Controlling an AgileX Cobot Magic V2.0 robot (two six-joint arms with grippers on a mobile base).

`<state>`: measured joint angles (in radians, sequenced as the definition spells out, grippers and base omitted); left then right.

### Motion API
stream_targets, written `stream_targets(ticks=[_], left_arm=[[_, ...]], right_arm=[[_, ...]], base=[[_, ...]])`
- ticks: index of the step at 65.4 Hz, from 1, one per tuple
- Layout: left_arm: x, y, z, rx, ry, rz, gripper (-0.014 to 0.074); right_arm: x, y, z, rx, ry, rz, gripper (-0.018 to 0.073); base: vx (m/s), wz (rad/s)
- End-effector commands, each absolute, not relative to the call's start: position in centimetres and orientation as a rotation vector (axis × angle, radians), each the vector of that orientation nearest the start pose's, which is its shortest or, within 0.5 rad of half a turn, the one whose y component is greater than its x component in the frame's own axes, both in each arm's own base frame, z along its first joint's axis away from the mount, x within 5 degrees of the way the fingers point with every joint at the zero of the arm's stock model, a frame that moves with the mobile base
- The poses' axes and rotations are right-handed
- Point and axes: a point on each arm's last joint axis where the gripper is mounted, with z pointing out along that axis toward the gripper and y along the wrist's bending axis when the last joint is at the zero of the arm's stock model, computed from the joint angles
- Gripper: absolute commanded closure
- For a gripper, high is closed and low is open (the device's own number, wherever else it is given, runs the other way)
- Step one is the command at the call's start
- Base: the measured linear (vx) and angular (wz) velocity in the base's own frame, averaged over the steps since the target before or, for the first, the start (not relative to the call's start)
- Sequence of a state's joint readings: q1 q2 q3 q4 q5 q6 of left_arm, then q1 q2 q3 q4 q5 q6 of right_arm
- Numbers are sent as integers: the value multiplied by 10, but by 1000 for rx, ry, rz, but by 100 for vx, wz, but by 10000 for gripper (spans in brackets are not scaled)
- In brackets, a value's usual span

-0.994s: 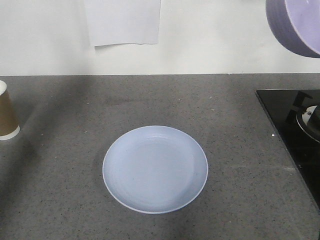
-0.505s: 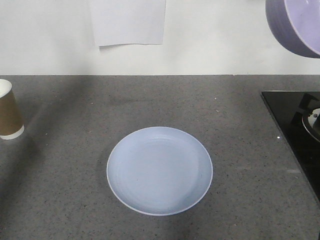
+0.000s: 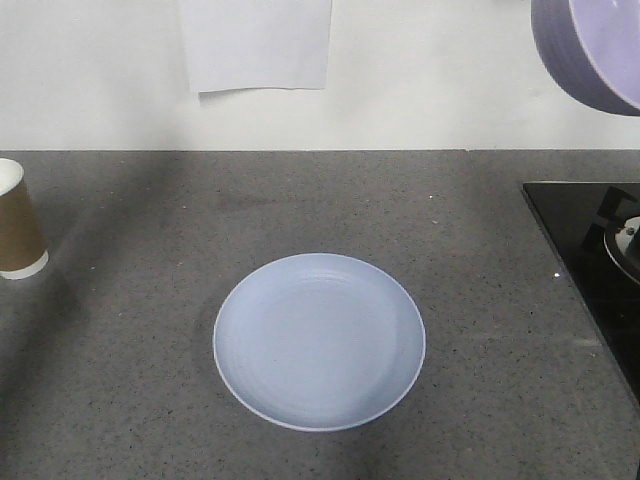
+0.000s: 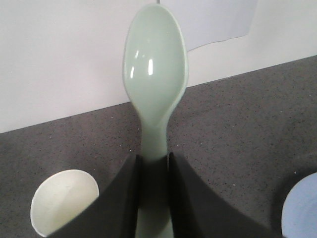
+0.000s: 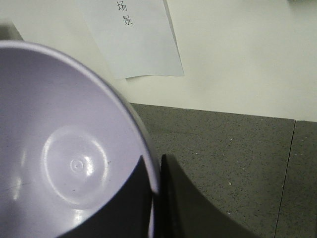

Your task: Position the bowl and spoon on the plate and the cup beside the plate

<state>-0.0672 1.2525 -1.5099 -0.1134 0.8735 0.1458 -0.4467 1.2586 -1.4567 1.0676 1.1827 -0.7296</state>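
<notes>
We count one pale bluish plate (image 3: 319, 341), one lavender bowl (image 3: 585, 55), one brown paper cup (image 3: 18, 230) and one pale mint spoon (image 4: 156, 74). Beyond those we count one white sheet of paper (image 3: 257, 45) bearing two printed characters (image 5: 124, 12), one black cooktop (image 3: 575, 250) and one burner (image 3: 627, 245) on it.

open counter (image 3: 480, 230) all round plate (image 3: 319, 341) | cup (image 3: 18, 232) far left | cooktop (image 3: 585, 260) far right
</notes>
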Motion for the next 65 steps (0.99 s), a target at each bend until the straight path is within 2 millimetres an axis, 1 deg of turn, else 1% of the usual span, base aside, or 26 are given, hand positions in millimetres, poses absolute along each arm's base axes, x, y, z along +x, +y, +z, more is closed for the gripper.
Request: stream_targets(ticks=[1,65], left_arm=[[247,-26,483,180,1970,-103,603],[247,-26,483,180,1970,-103,603]], right_arm=[[230,-28,485,-212,1836,633,565],[230,-28,485,-212,1836,633,565]], base=[[0,0],[0,0]])
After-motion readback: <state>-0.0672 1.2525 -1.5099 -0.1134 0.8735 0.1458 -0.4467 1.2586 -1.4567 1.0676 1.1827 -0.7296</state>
